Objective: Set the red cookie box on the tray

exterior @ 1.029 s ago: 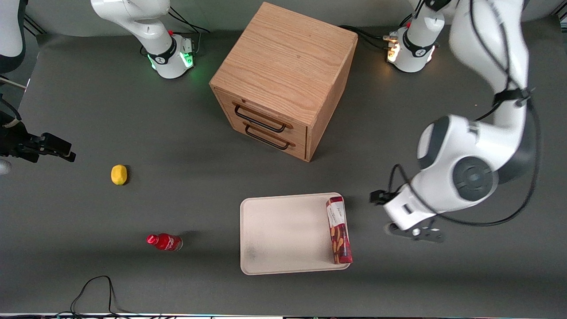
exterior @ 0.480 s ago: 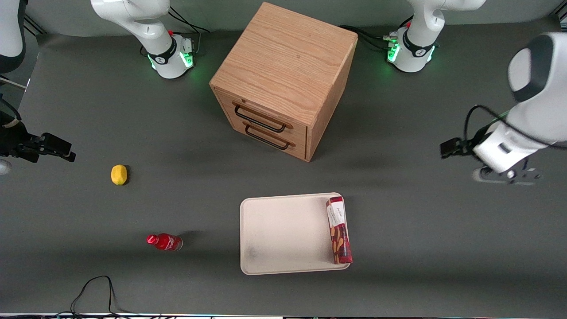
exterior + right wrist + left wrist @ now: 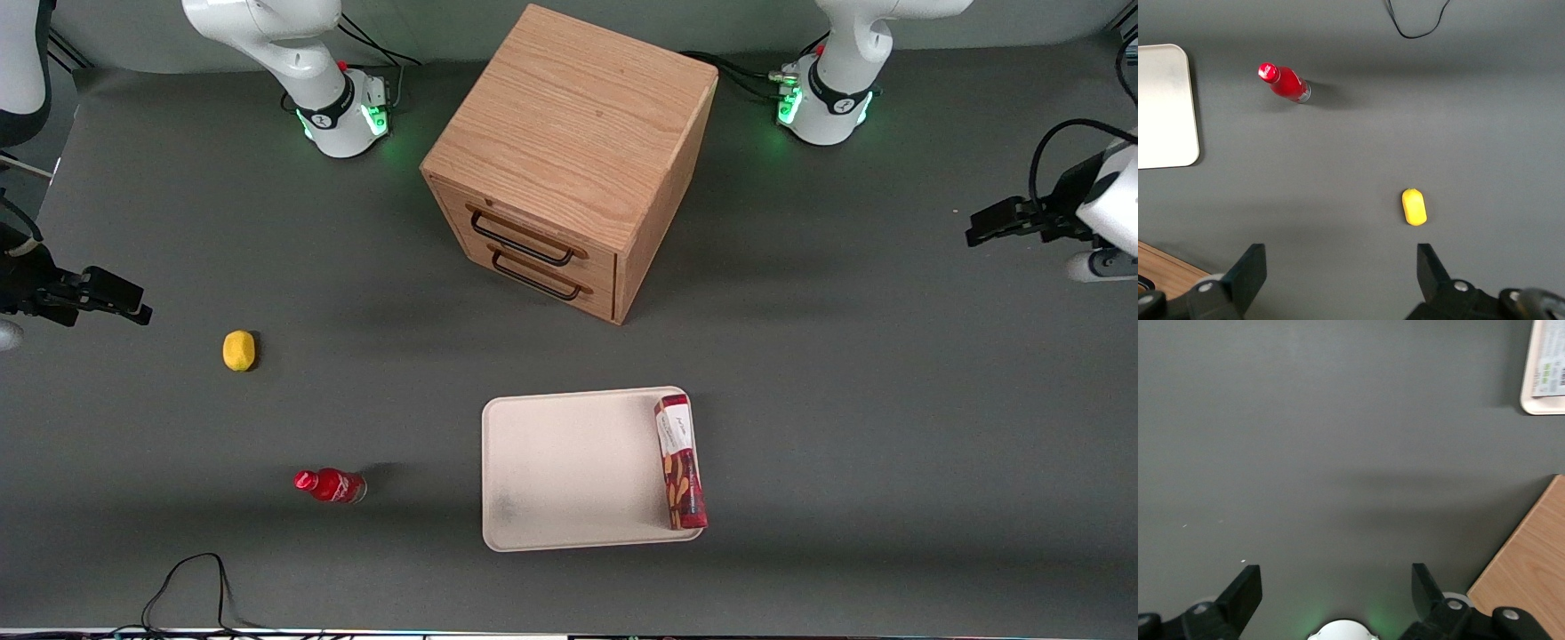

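**Q:** Item one, your tool. Condition?

**A:** My gripper [image 3: 1335, 587]: fingers [image 3: 1245, 590] spread wide apart, nothing between them, nothing touched. It hangs above bare dark table [image 3: 889, 427] at my working end, well off the surface as far as I can judge.

**Q:** Item two, the red cookie box?

**A:** Red cookie box [image 3: 681, 462]: lying flat on the tray [image 3: 569, 467], along the tray's short edge that faces my gripper, its white-labelled end toward the cabinet. One long side sits right at the rim; whether it rests partly on the rim I cannot tell. It is well apart from my gripper and nearer the front camera than the gripper is. From my wrist camera only the labelled end [image 3: 1547, 377] and one tray corner [image 3: 1531, 407] show.

**Q:** Item three, other stock?

**A:** Wooden two-drawer cabinet [image 3: 569, 151]: between my gripper and the parked arm's end, both drawers closed, black handles facing the front camera; a corner of it [image 3: 1531, 573] shows beside my gripper in the wrist view. Small red bottle [image 3: 330, 485]: lying on its side on the table, past the tray toward the parked arm's end. Yellow lemon [image 3: 238, 350]: farther still that way, apart from the bottle.
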Robot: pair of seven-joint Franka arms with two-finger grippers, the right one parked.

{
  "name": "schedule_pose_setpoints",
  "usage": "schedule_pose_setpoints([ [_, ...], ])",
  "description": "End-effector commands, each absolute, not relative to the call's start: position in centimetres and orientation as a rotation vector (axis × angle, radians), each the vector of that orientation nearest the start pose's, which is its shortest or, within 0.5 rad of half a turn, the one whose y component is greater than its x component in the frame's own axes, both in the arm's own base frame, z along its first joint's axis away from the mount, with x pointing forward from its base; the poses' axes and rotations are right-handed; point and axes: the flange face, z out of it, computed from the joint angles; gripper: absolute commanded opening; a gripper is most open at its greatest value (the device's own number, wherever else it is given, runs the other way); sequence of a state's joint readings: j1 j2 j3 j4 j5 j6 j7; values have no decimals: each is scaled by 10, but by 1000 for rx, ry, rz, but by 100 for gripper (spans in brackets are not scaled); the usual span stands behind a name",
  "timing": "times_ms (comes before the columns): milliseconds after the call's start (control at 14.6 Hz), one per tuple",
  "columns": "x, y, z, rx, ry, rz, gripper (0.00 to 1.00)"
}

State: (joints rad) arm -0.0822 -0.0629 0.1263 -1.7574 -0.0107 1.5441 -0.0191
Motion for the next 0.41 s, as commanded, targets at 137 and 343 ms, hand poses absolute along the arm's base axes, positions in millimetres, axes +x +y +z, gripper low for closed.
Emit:
schedule_pose_setpoints([
  [137,525,19,584,-3094,-123,221,100],
  [343,526,14,589,-3091,-138,210,100],
])
